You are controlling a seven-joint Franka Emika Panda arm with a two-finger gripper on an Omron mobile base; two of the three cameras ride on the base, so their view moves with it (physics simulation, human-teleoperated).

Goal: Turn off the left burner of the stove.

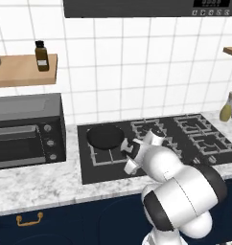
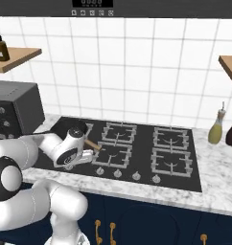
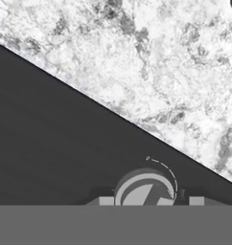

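The stove lies set into the marble counter, black, with wire grates and a row of silver knobs along its front edge. In the hand view a knob sits at 6 o'clock, between the two fingertips of the gripper, which stand spread on either side of it. A black pan rests on the left grate. At 9 o'clock from the stove stands a toaster oven; at 3 o'clock, two bottles.
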